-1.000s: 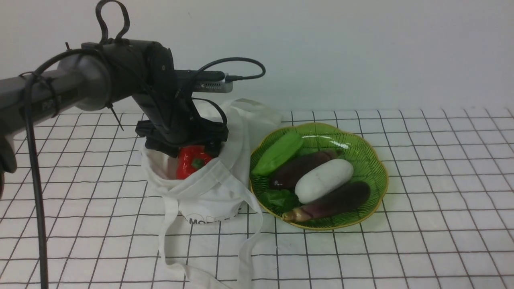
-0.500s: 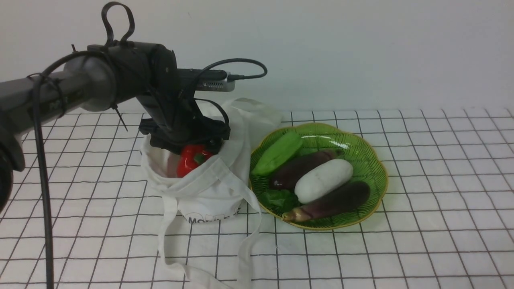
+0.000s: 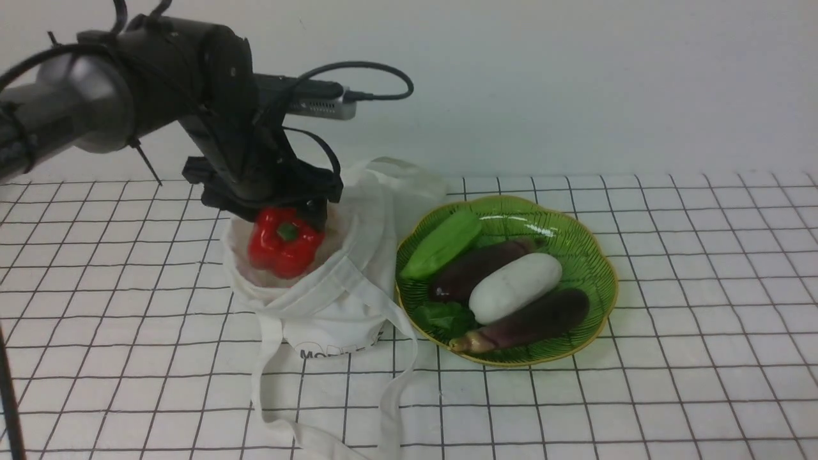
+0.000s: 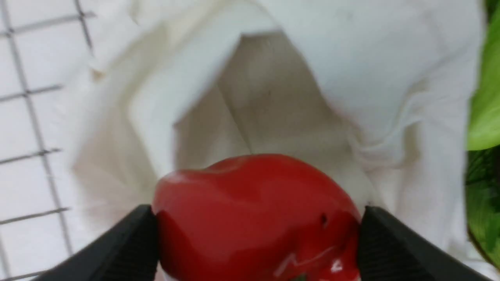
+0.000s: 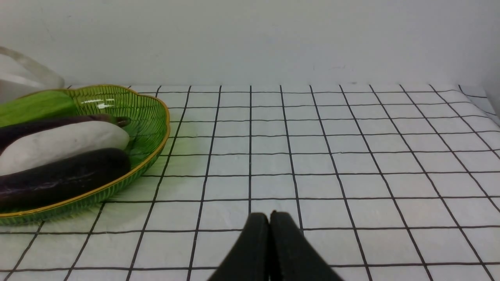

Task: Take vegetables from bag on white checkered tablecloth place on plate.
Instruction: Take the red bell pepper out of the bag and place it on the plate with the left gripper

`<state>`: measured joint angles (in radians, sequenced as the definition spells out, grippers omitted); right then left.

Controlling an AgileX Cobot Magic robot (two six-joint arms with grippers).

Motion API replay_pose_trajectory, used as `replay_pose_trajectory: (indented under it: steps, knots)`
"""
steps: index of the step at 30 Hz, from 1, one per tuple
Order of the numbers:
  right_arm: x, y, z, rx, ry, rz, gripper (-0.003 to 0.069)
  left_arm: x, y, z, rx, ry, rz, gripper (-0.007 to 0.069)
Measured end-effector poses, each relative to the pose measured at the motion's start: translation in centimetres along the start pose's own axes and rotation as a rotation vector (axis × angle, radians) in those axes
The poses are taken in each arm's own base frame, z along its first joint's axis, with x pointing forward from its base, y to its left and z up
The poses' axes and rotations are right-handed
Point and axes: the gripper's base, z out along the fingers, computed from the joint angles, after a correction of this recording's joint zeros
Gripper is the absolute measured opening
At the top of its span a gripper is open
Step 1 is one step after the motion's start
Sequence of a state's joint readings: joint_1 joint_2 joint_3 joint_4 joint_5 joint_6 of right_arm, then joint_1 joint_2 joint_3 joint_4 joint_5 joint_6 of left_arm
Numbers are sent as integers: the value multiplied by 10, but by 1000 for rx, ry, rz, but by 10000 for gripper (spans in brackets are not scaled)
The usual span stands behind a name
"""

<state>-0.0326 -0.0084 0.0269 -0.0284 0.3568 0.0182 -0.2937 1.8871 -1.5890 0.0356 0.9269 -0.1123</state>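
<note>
We note:
- Left hand: fingers spread wide, clamped on red bell pepper, one finger each side.
- Pepper: at mouth of bag, apart from plate.
- Plate: just beside bag on white checkered tablecloth.
- Right hand: fingers pressed together, holding nothing.

1 white vegetable between 2 purple eggplants, green vegetable beside

Bright, even light is cast throughout. Glare is seen on the plate. The bag is blurred close up.
</note>
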Motion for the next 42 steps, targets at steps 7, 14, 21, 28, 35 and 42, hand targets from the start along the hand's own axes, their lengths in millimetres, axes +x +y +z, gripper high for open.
replay_pose_trajectory:
  steps: [7,14,21,28,35,42]
  knots:
    - [0,0,0,0,0,0,-18,6,0,-88,50,-134,-27,593]
    - [0,0,0,0,0,0,-18,14,-43,-103,323,-127,1,593]
    - [0,0,0,0,0,0,-18,12,-118,-39,472,-122,145,591]
    - [0,0,0,0,0,0,-18,14,-146,14,460,-133,156,591]
    - [0,0,0,0,0,0,-18,13,-148,31,447,-149,154,599]
    - [0,0,0,0,0,0,-18,11,-148,31,445,-172,150,683]
